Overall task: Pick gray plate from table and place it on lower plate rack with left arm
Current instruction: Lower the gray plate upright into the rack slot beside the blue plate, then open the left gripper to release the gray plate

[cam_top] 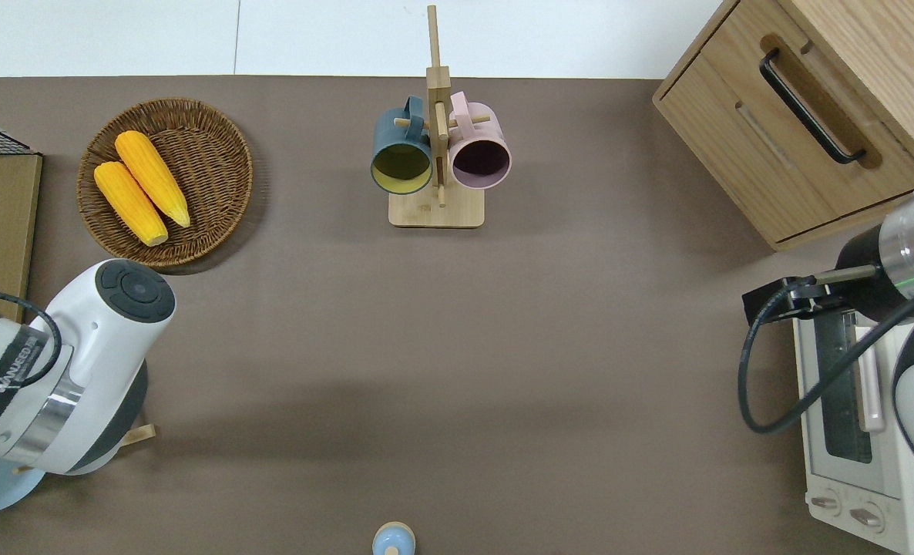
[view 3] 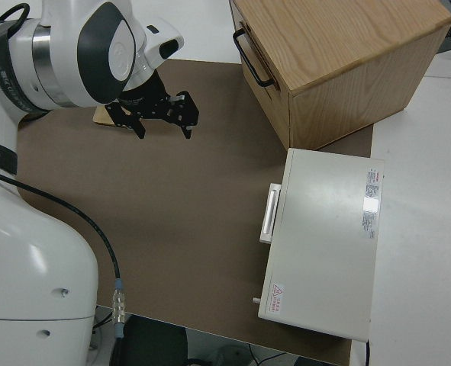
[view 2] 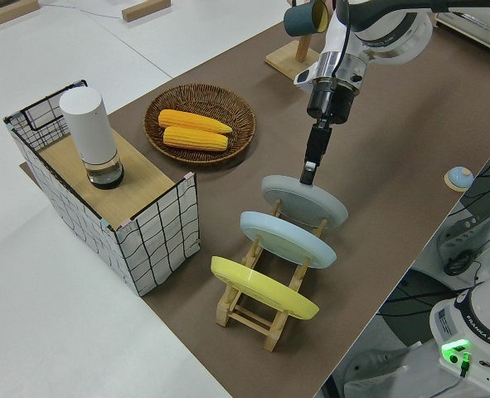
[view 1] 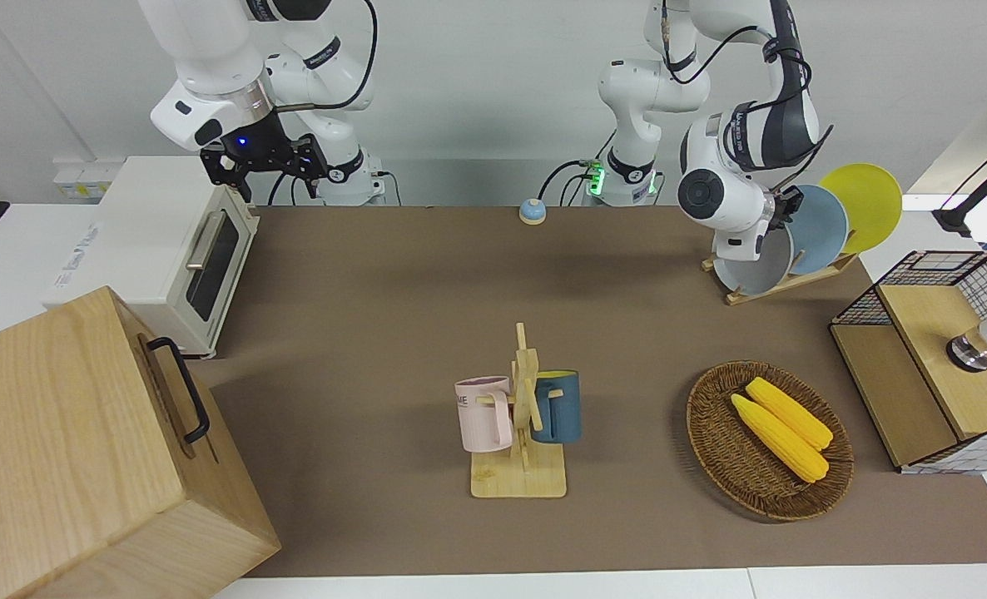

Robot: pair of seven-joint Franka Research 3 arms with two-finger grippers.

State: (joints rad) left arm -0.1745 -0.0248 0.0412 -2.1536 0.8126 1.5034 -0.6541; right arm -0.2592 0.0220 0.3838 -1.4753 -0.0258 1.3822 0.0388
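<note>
Fingers (view 2: 309,170) pinch gray plate (view 2: 304,200) rim on lower plate rack (view 2: 261,311)

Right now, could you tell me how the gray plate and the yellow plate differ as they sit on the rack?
The gray plate is pale gray and stands in the end slot of the lower plate rack toward the right arm's end; the yellow plate is bright yellow and fills the opposite end slot. The left hand meets the gray plate's rim, while nothing touches the yellow plate. Both are round, similar in width, and lean at a like slant.
</note>
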